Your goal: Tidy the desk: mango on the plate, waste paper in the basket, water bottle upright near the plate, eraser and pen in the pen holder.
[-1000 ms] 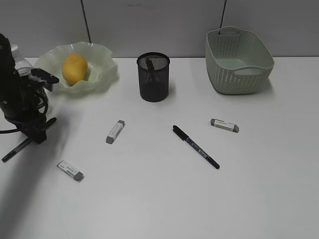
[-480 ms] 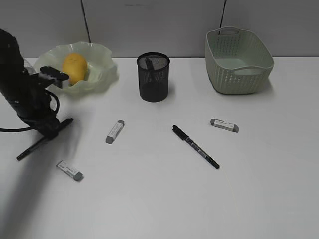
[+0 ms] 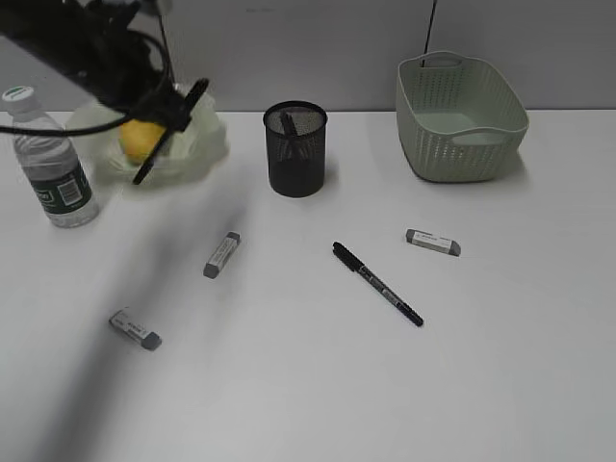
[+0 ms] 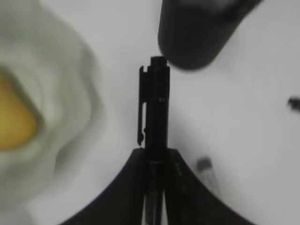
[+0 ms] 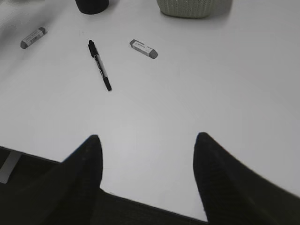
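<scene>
My left gripper (image 3: 162, 108) is shut on a black pen (image 3: 175, 127) and holds it in the air over the plate's (image 3: 207, 135) right rim, left of the pen holder (image 3: 296, 149). The left wrist view shows the pen (image 4: 154, 103) between the jaws (image 4: 154, 154), its tip near the pen holder (image 4: 197, 33). The mango (image 3: 140, 142) lies on the plate. The water bottle (image 3: 58, 164) stands upright left of the plate. A second pen (image 3: 377, 283) and three erasers (image 3: 222, 254) (image 3: 135, 329) (image 3: 433, 242) lie on the desk (image 3: 308, 385). My right gripper (image 5: 146, 140) is open and empty. The waste paper is out of view.
The basket (image 3: 460, 115) stands at the back right. A dark pen-like item stands inside the pen holder. The right wrist view shows the loose pen (image 5: 100, 64) and an eraser (image 5: 143, 49) ahead of the right gripper.
My left arm has risen from the desk's left side and swung up and right with the pen, to above the plate. The water bottle it hid now shows.
</scene>
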`<state>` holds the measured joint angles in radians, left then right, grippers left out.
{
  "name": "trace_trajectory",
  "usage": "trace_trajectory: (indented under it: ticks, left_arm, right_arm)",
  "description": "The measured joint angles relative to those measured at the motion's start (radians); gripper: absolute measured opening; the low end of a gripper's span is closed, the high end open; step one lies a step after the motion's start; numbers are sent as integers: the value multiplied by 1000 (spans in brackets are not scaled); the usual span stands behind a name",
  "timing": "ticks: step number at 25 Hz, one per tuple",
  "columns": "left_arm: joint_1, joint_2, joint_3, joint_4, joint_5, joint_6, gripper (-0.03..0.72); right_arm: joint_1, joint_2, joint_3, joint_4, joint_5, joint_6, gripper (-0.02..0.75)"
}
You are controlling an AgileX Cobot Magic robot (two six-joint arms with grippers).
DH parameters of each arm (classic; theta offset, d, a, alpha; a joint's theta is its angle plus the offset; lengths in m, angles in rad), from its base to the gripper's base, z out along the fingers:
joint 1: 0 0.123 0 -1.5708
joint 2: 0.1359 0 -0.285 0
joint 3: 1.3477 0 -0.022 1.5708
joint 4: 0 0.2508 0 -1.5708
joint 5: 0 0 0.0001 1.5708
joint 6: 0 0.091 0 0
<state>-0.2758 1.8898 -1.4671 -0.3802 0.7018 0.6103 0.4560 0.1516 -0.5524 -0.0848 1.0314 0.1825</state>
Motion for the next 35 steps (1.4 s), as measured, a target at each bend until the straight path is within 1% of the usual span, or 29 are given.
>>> trace_trajectory:
  ticks: [2, 6, 9, 15, 22, 26, 35]
  left_arm:
    - [-21, 0, -48, -79, -58, 0, 87]
    - [-71, 0, -90, -242, -281, 0, 87]
    - [-119, 5, -91, -298, -460, -1, 87]
    - [-216, 93, -92, -332, -736, -1, 87]
    - [-277, 215, -91, -352, -921, -1, 87]
    - [-289, 258, -91, -356, -971, -20, 87]
    - [-290, 309, -91, -359, -975, -52, 87]
  right_arm:
    - [0, 0, 0, 0, 0, 0, 490]
    - [0, 0, 0, 0, 0, 0, 490]
    - [0, 0, 0, 0, 0, 0, 489]
    - [0, 0, 0, 0, -1, -1, 490]
    - [0, 0, 0, 0, -1, 0, 491]
    - [0, 0, 0, 0, -1, 0, 491]
    - [0, 0, 0, 0, -2, -1, 491]
